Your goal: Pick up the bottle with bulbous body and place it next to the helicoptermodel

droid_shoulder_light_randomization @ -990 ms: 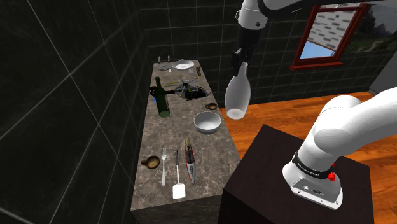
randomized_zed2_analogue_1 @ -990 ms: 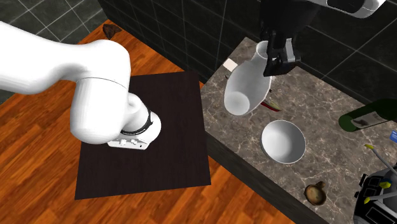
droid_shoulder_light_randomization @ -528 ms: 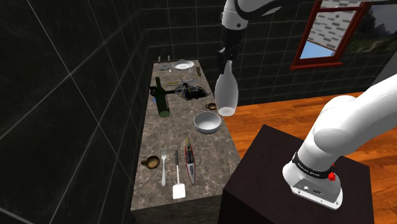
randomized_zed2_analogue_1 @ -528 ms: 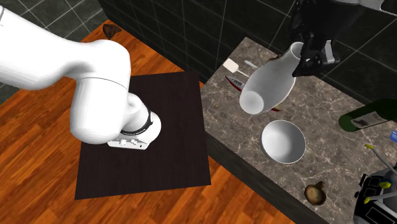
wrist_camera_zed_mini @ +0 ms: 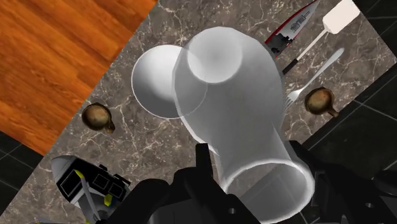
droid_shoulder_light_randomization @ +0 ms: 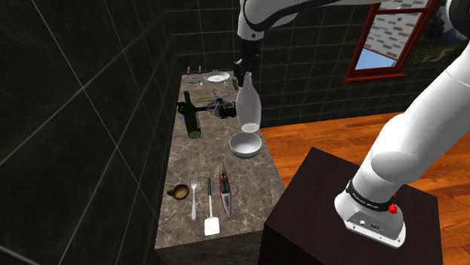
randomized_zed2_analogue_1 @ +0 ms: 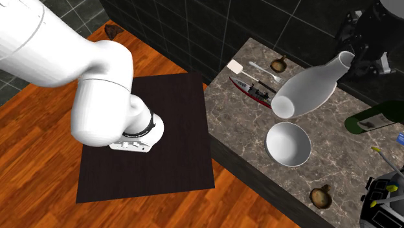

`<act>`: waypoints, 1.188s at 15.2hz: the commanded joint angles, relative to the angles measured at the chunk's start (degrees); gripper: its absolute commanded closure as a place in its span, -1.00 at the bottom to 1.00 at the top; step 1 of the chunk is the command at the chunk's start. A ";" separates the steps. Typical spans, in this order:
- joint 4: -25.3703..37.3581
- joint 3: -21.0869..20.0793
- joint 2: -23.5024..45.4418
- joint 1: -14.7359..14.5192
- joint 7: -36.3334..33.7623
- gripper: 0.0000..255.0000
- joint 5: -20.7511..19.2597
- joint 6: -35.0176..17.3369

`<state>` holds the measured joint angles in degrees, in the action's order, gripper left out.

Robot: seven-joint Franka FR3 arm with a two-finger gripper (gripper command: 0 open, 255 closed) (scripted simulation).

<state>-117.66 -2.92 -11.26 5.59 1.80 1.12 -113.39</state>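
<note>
White bulbous bottle [droid_shoulder_light_randomization: 248, 111] held by neck in end effector [droid_shoulder_light_randomization: 245, 73], approx. over bowl [droid_shoulder_light_randomization: 245, 145].

You have the white bottle [randomized_zed2_analogue_1: 309, 89] tilted in the air above the marble counter [randomized_zed2_analogue_1: 336, 165], with its neck clasped in the black gripper [randomized_zed2_analogue_1: 356, 57]. A white bowl [randomized_zed2_analogue_1: 288, 144] and a red toy boat [randomized_zed2_analogue_1: 249, 89] sit on the counter near its wide base. The helicopter model [randomized_zed2_analogue_1: 383, 201] lies well apart, cut off at the lower right corner.
</note>
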 commanded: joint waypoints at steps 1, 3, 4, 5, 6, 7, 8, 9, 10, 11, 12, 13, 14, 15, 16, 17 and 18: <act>4.75 -0.13 5.06 0.02 -0.23 1.00 -0.28 -0.36; 9.14 -0.18 9.67 0.04 -0.36 1.00 -0.55 -0.56; 11.48 -0.20 11.99 0.03 -0.42 1.00 -0.69 -0.55; 13.91 -0.21 14.33 0.01 -0.49 1.00 -0.83 -0.46; 16.44 -0.21 16.69 -0.01 -0.55 1.00 -0.97 -0.28; 19.09 -0.20 19.08 -0.05 -0.61 1.00 -1.11 -0.02; 21.86 -0.19 21.50 -0.10 -0.66 1.00 -1.25 0.33; 24.77 -0.18 23.97 -0.16 -0.72 1.00 -1.39 0.78; 27.83 -0.16 26.49 -0.22 -0.76 1.00 -1.53 1.32; 31.07 -0.14 29.08 -0.29 -0.80 1.00 -1.66 1.98; 34.52 -0.12 31.75 -0.37 -0.84 1.00 -1.80 2.75; 38.20 -0.09 34.53 -0.46 -0.86 1.00 -1.93 3.66; 42.18 -0.05 37.43 -0.56 -0.88 1.00 -2.05 4.74; 46.52 -0.01 40.51 -0.68 -0.89 1.00 -2.17 6.01; 51.36 0.03 43.83 -0.81 -0.89 1.00 -2.29 7.52; 56.88 0.09 47.51 -0.97 -0.87 1.00 -2.41 9.37; 63.50 0.15 51.75 -1.15 -0.84 1.00 -2.52 11.74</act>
<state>-60.98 -2.86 36.31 4.47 0.77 -1.31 -104.24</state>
